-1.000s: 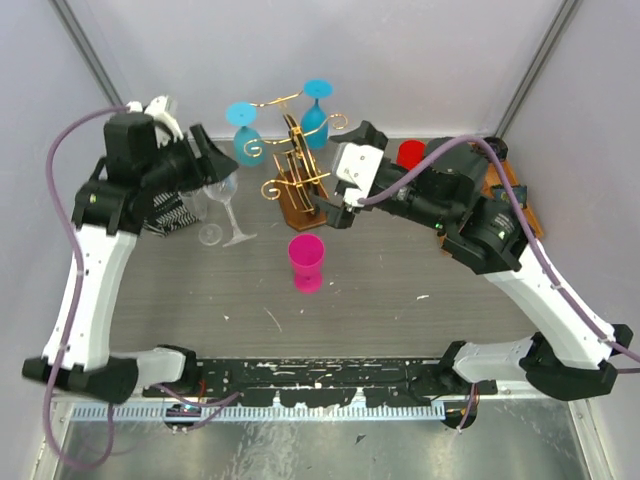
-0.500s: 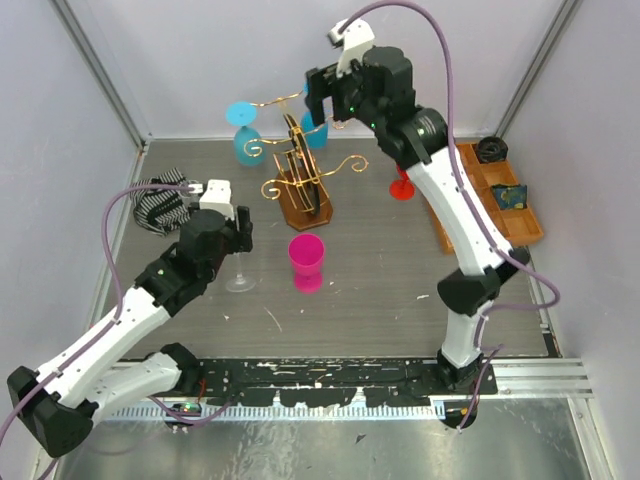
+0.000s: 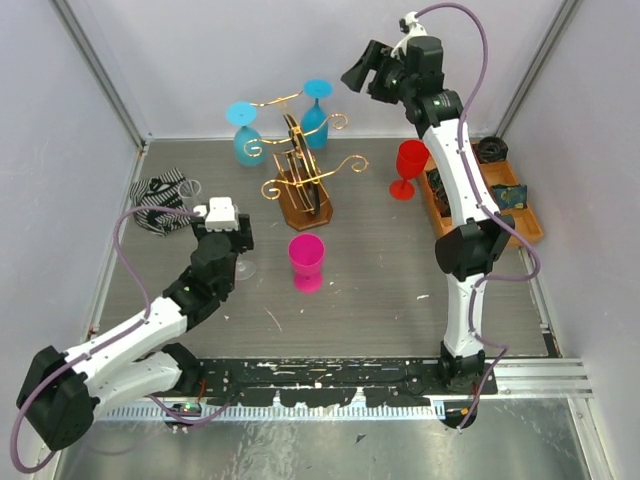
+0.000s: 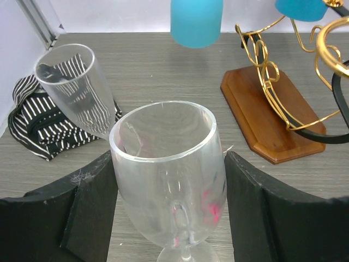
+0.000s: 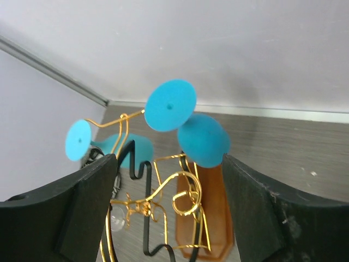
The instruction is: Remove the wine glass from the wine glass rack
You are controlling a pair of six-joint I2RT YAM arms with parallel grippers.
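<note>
The wine glass rack (image 3: 300, 165) of gold wire on a brown wooden base stands at the back centre; it also shows in the right wrist view (image 5: 188, 199). Two blue wine glasses hang upside down on it, one at the left (image 3: 243, 130) (image 5: 128, 150) and one at the back (image 3: 316, 112) (image 5: 203, 139). My right gripper (image 3: 358, 72) (image 5: 169, 218) is open and empty, high above and behind the rack. My left gripper (image 3: 236, 238) (image 4: 169, 161) holds a clear wine glass (image 4: 169, 174) (image 3: 243, 268) above the table.
A red wine glass (image 3: 408, 165) stands right of the rack. A pink cup (image 3: 306, 260) stands in front of the rack. A clear flute (image 4: 76, 93) leans by a striped cloth (image 3: 160, 200) at the left. An orange compartmented tray (image 3: 490, 195) lies along the right edge.
My right arm has moved from beside the rack to high at the back. My left arm has drawn back and down, with the clear glass still in its gripper.
</note>
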